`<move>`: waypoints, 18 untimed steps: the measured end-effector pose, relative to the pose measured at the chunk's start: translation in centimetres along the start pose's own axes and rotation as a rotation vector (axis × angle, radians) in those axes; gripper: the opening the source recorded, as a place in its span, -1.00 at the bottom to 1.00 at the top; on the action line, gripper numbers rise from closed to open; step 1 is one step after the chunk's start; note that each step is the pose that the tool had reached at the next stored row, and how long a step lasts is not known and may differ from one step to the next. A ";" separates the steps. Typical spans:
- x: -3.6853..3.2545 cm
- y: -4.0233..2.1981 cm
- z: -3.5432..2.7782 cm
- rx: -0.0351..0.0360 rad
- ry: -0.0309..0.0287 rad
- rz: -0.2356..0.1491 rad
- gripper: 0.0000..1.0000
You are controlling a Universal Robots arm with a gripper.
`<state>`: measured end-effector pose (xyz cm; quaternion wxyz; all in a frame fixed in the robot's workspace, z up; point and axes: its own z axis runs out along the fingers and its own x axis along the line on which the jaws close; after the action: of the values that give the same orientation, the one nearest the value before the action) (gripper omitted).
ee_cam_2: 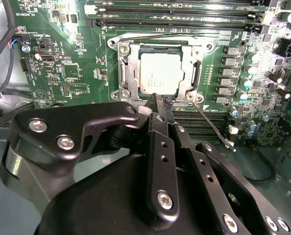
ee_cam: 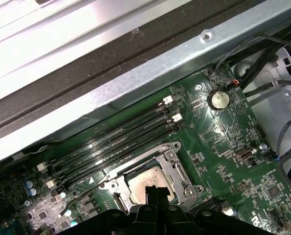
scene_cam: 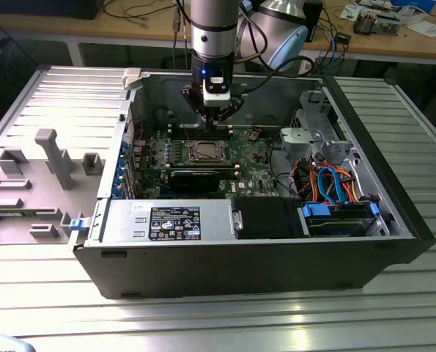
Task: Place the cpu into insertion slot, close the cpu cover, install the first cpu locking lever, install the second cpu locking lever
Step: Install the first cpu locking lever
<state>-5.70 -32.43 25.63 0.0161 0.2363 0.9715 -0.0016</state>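
While jaws sit pressed together w/ nothing b/w them, you've got the cpu [ee_cam_2: 160, 73] seated in the insertion slot [ee_cam_2: 203, 49] just past their tips, cpu cover [ee_cam_2: 127, 71] flat round it. Loose lever [ee_cam_2: 213, 125] juts out beside the jaws; memory slots [ee_cam_2: 174, 10] lie beyond the slot.

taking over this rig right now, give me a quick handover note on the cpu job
Hand: shut, tips down at the middle of one edge of the insertion slot.
The cpu sits in the slot; the cpu cover lies closed over it.
One thin lever sticks out free from a corner of the slot, not locked.
The other lever lies along the slot's edge; whether latched, cannot tell.
Left: the levers.
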 end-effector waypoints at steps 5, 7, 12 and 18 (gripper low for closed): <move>0.00 0.00 0.00 -0.0003 0.0000 -0.011 -0.79; 0.00 0.00 0.00 -0.0005 0.0001 -0.015 -0.79; 0.00 0.00 0.00 -0.0008 0.0001 -0.024 -0.79; 0.00 0.00 0.00 -0.0012 0.0002 -0.036 -0.79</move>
<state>-5.70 -32.43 25.62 0.0161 0.2190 0.9756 -0.0012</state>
